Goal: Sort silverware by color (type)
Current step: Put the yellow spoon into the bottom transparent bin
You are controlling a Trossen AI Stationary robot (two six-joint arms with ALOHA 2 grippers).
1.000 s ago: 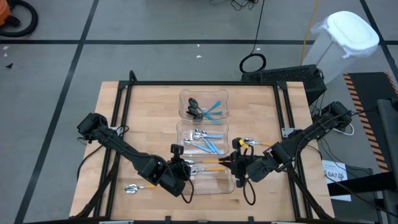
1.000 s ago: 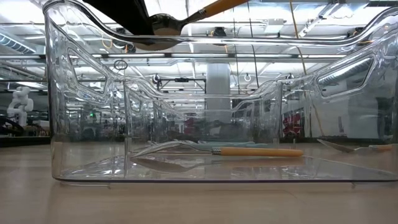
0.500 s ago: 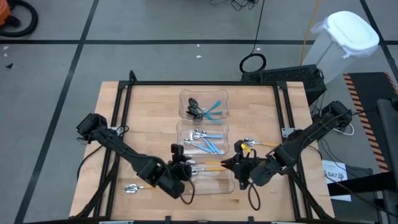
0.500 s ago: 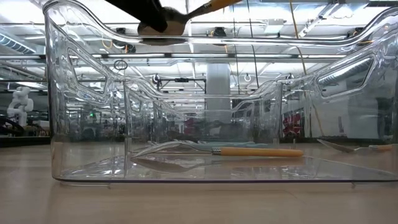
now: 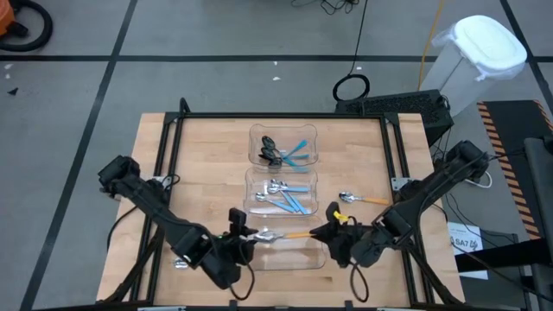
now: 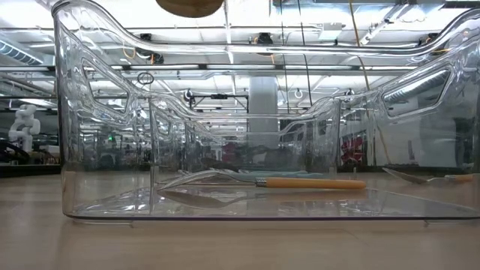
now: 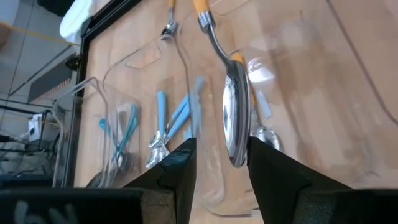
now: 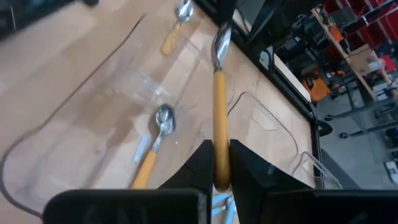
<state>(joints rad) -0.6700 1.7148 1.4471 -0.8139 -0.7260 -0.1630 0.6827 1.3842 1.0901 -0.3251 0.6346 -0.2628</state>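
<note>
From above, the right gripper (image 5: pixel 329 234) clenches the orange-handled spoon (image 5: pixel 289 234) over the nearest clear bin (image 5: pixel 321 257), the left gripper (image 5: pixel 244 235) released at its bowl; at bench level, another orange spoon (image 6: pixel 300 182) lies inside that bin; the left wrist shows fingers (image 7: pixel 180 168) parted; the right wrist shows the handle gripped.
</note>
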